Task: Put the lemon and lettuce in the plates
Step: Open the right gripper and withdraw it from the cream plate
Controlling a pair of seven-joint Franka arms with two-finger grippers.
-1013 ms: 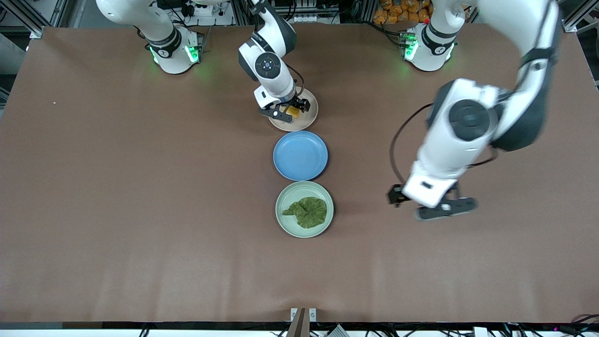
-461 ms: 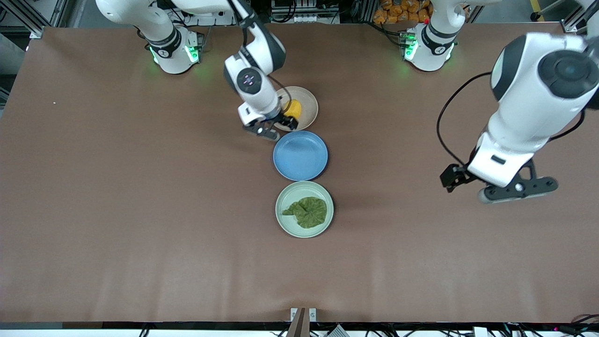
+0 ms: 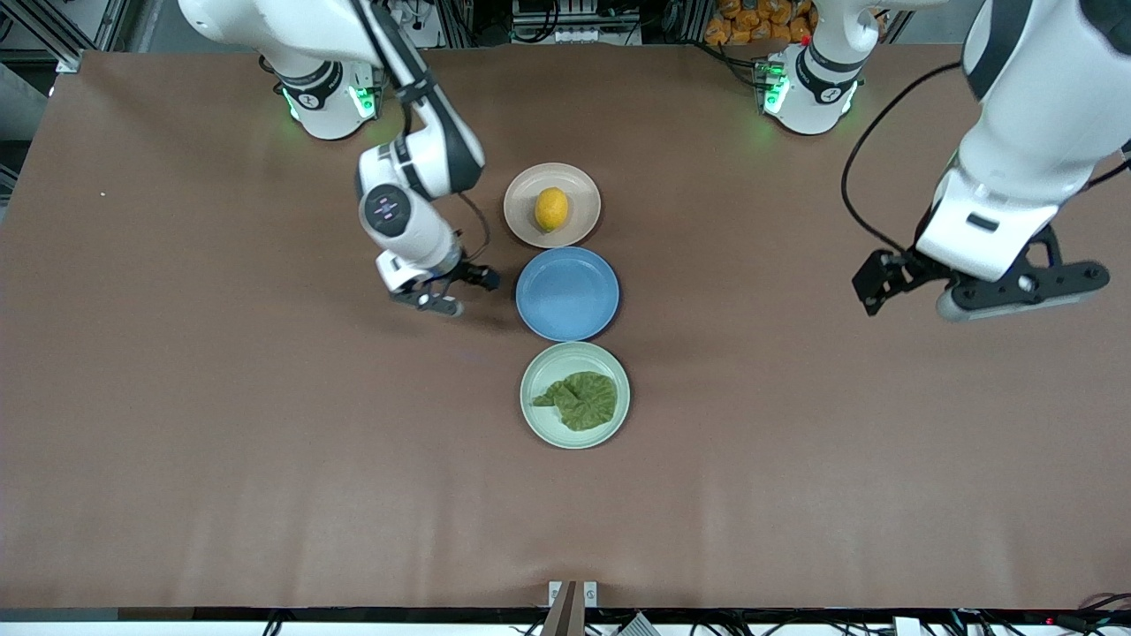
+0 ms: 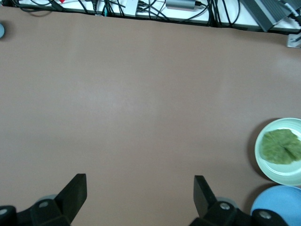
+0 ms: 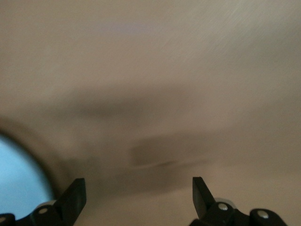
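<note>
Task is looking done: lemon (image 3: 551, 209) is sitting in the beige plate (image 3: 583, 228) toward the table's robot-side edge, lettuce (image 3: 580, 400) in the green plate (image 3: 541, 418). Right gripper (image 3: 449, 291) and left gripper (image 3: 982, 284) are both hanging empty over bare table, fingers apart.

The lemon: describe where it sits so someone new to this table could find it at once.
Three round plates lie in a row down the middle of the table. The lemon lies in the beige-pink plate, the one farthest from the front camera and nearest the robot bases. It is the only bright yellow thing there: the blue plate beside it is bare and the mint plate holds the lettuce.
</note>
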